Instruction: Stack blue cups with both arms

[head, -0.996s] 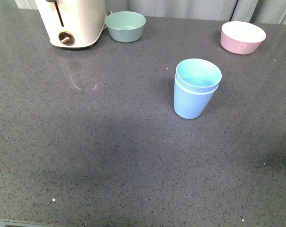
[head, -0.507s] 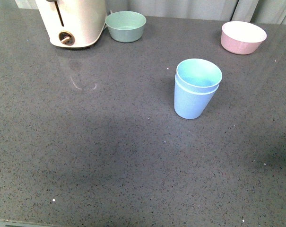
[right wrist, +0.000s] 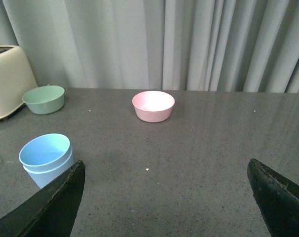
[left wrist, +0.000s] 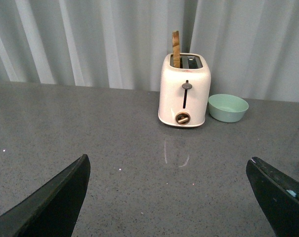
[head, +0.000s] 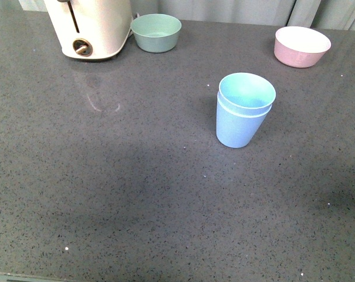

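Two pale blue cups (head: 243, 111) stand upright on the grey counter, one nested inside the other, right of centre in the front view. The right wrist view shows the same blue cups (right wrist: 45, 159) beside one black finger (right wrist: 50, 210). My right gripper (right wrist: 166, 197) is open, nothing between its fingers. My left gripper (left wrist: 169, 197) is open too, over bare counter, facing the toaster. Neither arm appears in the front view.
A cream toaster (head: 92, 28) stands at the back left, with a brown slice (left wrist: 176, 48) sticking up. A mint-green bowl (head: 156, 32) sits next to it. A pink bowl (head: 301, 46) is at the back right. Grey curtains hang behind the counter (head: 136, 194).
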### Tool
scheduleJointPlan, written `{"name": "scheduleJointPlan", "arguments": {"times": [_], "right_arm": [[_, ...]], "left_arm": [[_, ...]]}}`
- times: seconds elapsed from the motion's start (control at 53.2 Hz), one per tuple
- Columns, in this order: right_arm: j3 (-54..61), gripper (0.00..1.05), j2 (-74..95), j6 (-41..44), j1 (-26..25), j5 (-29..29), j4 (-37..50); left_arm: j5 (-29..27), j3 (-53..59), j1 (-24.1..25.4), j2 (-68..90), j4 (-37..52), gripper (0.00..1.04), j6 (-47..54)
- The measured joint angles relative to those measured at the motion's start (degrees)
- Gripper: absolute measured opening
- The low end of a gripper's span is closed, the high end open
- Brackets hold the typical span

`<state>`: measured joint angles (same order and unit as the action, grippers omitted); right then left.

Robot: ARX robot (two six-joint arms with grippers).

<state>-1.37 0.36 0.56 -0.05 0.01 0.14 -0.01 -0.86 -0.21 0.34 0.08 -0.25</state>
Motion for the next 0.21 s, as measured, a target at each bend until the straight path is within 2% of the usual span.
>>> {"name": "scheduleJointPlan", "arguments": {"times": [0.207], "right_arm": [[0.0,0.96,0.0,0.0,0.0,0.0,0.0]], "left_arm": [[0.0,0.0,0.0,0.0,0.0,0.96,0.0]]}}
